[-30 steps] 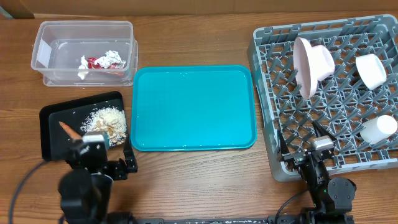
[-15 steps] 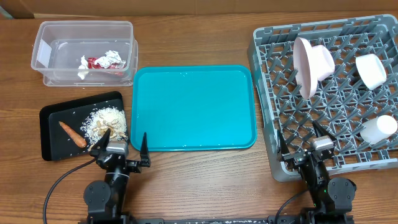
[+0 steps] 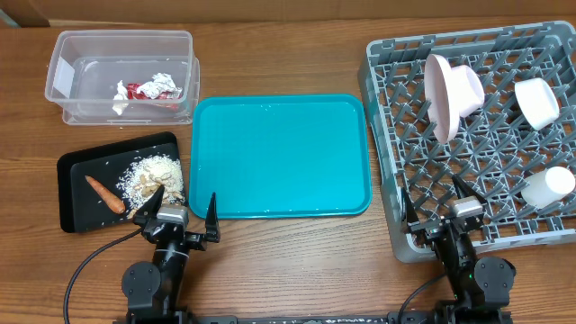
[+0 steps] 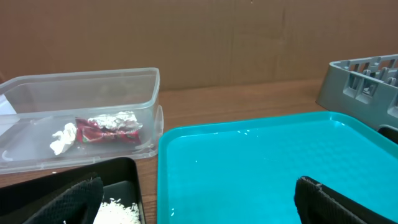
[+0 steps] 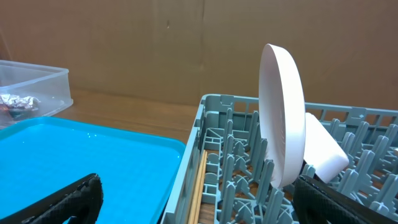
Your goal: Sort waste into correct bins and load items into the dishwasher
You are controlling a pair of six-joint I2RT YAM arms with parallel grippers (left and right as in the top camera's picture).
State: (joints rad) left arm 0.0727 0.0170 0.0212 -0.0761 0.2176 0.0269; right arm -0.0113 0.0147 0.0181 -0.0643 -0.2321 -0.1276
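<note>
From above, the left hand (image 3: 186,202) and right hand (image 3: 434,205) sit spread at the wooden surface's (image 3: 288,261) near edge; crumpled wrappers (image 3: 144,89) lie in the clear tub (image 3: 121,36), a carrot (image 3: 105,193) on the black tray (image 3: 76,202). The left wrist view crops its dark fingertips (image 4: 74,199), facing a glossy teal tray (image 4: 261,162). The right wrist view shows a round plate (image 5: 283,124) upright between grey rack (image 5: 217,118) pegs.
</note>
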